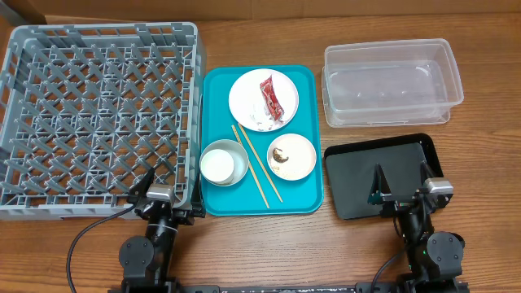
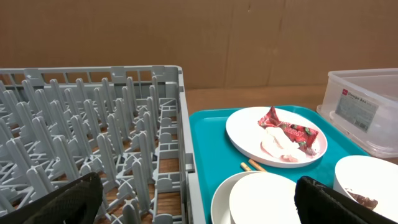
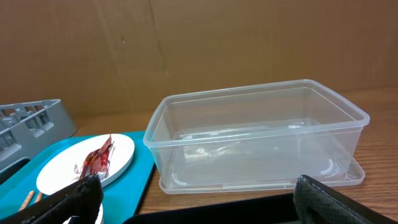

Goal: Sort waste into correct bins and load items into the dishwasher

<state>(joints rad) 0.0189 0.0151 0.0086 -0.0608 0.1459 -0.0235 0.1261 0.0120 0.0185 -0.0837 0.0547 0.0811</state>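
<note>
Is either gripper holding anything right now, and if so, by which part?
Nothing is held. The left gripper and the right gripper both stand open, with nothing between their fingers.

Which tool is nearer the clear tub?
Right. The right tool hangs over the black tray, beside the tub; the left tool is far off, at the rack's near edge.

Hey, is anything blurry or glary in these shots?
Overhead: evenly lit and sharp, mild glare on the tub. Left wrist: wrapper crisp, left end effector fingers dark and soft. Right wrist: tub sharp, right end effector fingers blurred.
</note>
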